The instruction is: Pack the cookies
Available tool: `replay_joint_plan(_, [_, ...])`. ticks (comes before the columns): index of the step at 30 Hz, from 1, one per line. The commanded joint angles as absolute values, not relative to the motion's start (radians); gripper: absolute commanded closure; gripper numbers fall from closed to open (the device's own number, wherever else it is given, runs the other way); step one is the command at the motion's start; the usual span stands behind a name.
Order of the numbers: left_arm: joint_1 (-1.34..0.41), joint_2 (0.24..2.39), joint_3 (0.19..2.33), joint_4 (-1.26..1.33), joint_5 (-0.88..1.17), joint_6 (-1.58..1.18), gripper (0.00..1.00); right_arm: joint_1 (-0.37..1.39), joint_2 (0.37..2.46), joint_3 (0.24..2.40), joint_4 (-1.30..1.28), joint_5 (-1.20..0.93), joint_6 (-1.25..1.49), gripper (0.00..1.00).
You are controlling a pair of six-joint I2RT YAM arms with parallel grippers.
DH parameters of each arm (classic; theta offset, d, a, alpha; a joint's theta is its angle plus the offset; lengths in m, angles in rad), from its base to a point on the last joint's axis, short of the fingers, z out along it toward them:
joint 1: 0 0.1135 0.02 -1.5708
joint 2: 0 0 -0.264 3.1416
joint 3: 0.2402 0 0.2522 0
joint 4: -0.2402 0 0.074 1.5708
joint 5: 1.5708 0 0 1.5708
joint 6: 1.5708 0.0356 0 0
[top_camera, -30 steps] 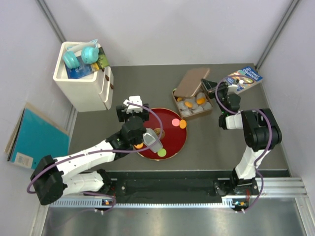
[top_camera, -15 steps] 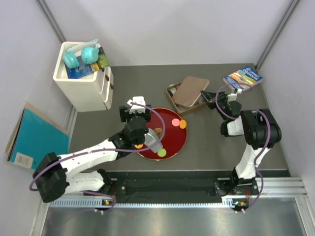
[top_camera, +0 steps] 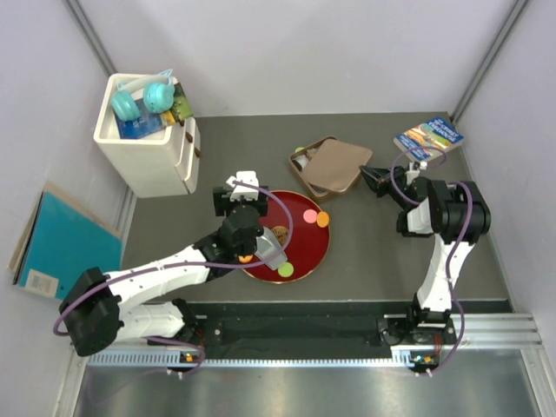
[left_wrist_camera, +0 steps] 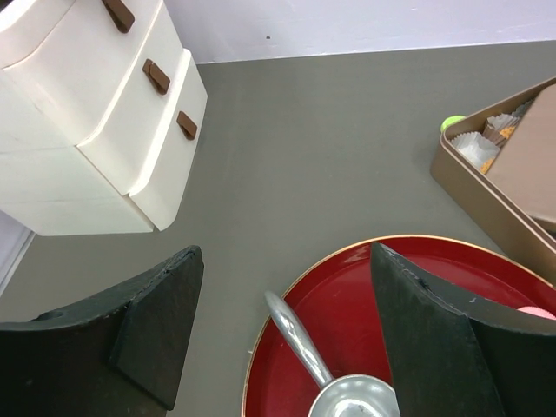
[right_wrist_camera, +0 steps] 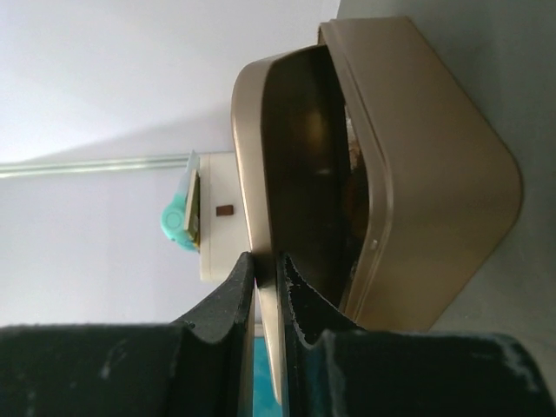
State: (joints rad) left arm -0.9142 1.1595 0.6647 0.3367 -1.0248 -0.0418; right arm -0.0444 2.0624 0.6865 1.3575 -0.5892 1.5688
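At the lower centre of the overhead view the red plate (top_camera: pixel 261 271) holds four loose cookies (top_camera: pixel 310 215): a pink and an orange one at its right edge, a green one at its lower rim, and another orange one on its left side. A metal spoon (left_wrist_camera: pixel 300 347) lies on the plate under the left gripper (left_wrist_camera: pixel 287 252), whose jaws stand wide apart and hold nothing. Further up, right of centre, the brown box (left_wrist_camera: pixel 460 178) sits with its lid (top_camera: pixel 339 161) tilted low over it, white paper cups (left_wrist_camera: pixel 476 148) showing at its uncovered left end. The right gripper (right_wrist_camera: pixel 265 261) is pinched tight on the lid's edge. The step in hand looks like handling the lid, yet cookies remain unpacked. The next move probably calls for lowering the lid over the box and leaving the plate's cookies where they are.
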Motion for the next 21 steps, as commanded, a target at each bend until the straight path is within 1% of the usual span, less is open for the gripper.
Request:
replay_joint_plan(1, [-0.919,1.175,0.683,0.354,-1.014,-0.057,0.18,-0.06,2.02,0.726,1.429,-0.71,1.551,1.0])
replay_joint_plan(2, [-0.919,1.177,0.684,0.353,-1.011,-0.058,0.18,-0.066,2.008,0.73,1.383,-0.718,1.53,1.0])
replay_joint_plan(3, [-0.92,1.177,0.684,0.351,-1.011,-0.061,0.18,-0.067,1.979,0.744,1.33,-0.725,1.479,0.98])
replay_joint_plan(4, [-0.919,1.177,0.684,0.348,-1.009,-0.063,0.18,-0.069,1.964,0.752,1.222,-0.739,1.453,0.94])
replay_joint_plan(6, [-0.919,1.18,0.686,0.345,-1.008,-0.067,0.18,-0.071,1.918,0.773,1.099,-0.744,1.366,0.92])
replay_joint_plan(7, [-0.919,1.181,0.687,0.342,-1.006,-0.069,0.18,-0.071,1.905,0.779,1.045,-0.744,1.336,0.92])
replay_joint_plan(8, [-0.919,1.183,0.689,0.341,-1.006,-0.071,0.18,-0.071,1.893,0.788,0.926,-0.744,1.309,0.91])
replay_joint_plan(11, [-0.919,1.186,0.692,0.336,-1.002,-0.074,0.18,-0.071,1.868,0.814,0.771,-0.736,1.22,0.9])
replay_joint_plan(14, [-0.92,1.192,0.696,0.33,-1.0,-0.078,0.18,-0.071,1.867,0.833,0.689,-0.726,1.167,0.89])
replay_joint_plan(17, [-0.922,1.193,0.699,0.318,-1.0,-0.084,0.18,-0.071,1.867,0.848,0.583,-0.706,1.111,0.83])
replay_joint_plan(18, [-0.923,1.192,0.699,0.313,-1.002,-0.084,0.18,-0.071,1.867,0.86,0.524,-0.692,1.083,0.79])
replay_joint_plan(21, [-0.923,1.19,0.696,0.311,-1.003,-0.087,0.18,-0.071,1.865,0.873,0.471,-0.672,1.049,0.73])
